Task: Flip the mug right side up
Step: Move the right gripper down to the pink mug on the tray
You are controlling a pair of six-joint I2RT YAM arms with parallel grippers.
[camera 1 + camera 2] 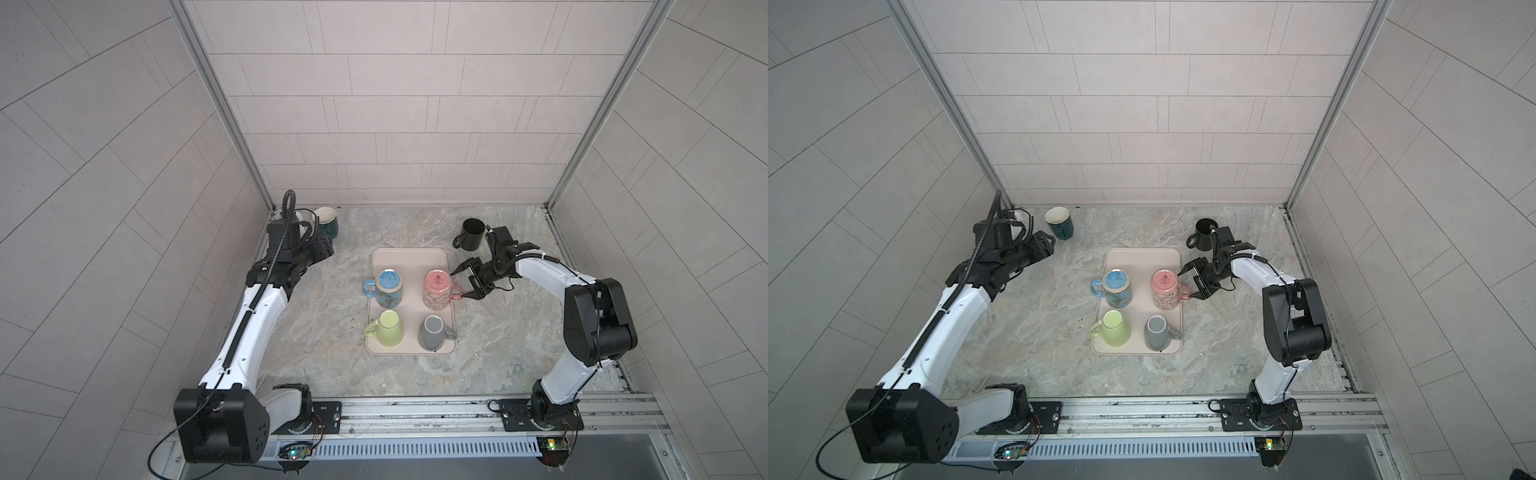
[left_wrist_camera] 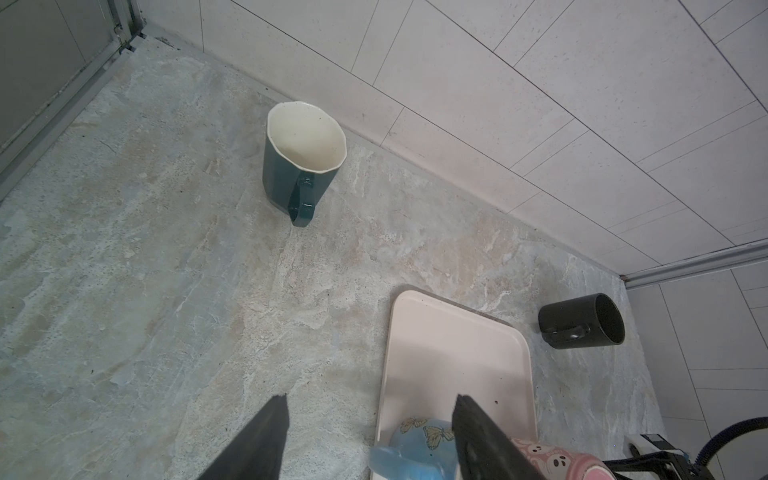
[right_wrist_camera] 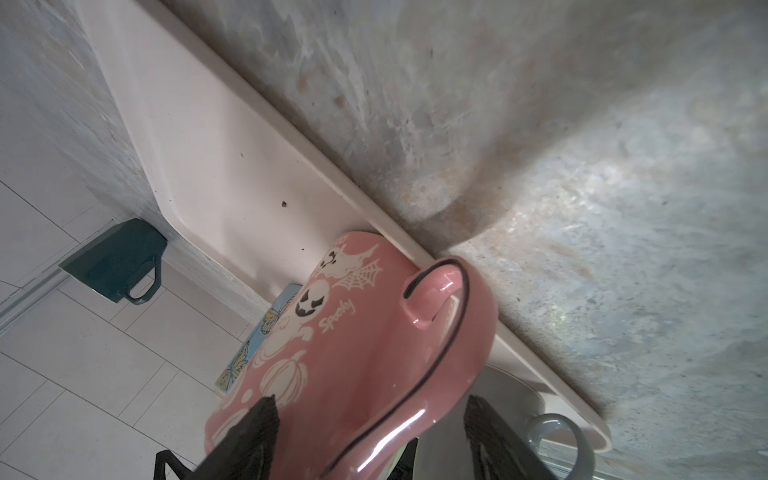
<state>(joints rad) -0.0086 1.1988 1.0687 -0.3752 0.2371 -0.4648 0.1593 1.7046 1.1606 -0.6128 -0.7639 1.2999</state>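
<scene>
Pink glaze fills the lower middle of the right wrist view. The pink ceramic mug [image 3: 353, 353], printed with white ghosts and pumpkins, stands base-up on the right half of the pale pink rectangular plastic tray [image 1: 409, 250] at the centre of both top views. Its handle points toward the tray's right rim, and its mouth is hidden against the tray. The right gripper [image 1: 460, 284] is spread open, one finger on each side of that handle — whether either touches the glaze cannot be told.

Three more mugs stand inverted on the tray. A blue butterfly-print mug [image 1: 388, 286] is just left of the pink ceramic mug, with a lime-green mug [image 1: 390, 328] and a grey mug [image 1: 432, 332] close together in the lower row. The tray's upper third is bare.

In a top view the left gripper [image 1: 1046, 243] is partly covered by its own wrist. The left wrist view shows its fingers [image 2: 266, 436] apart with nothing between them, cut off by the frame edge. It is near an upright dark teal faceted mug [image 1: 1060, 224] in the upper left corner of the marble-patterned tabletop [image 1: 324, 332]. An upright black cylindrical mug [image 1: 473, 235] stands off the tray at upper right, just behind the right wrist. Bare tabletop lies wide on both sides of the tray and below it.
</scene>
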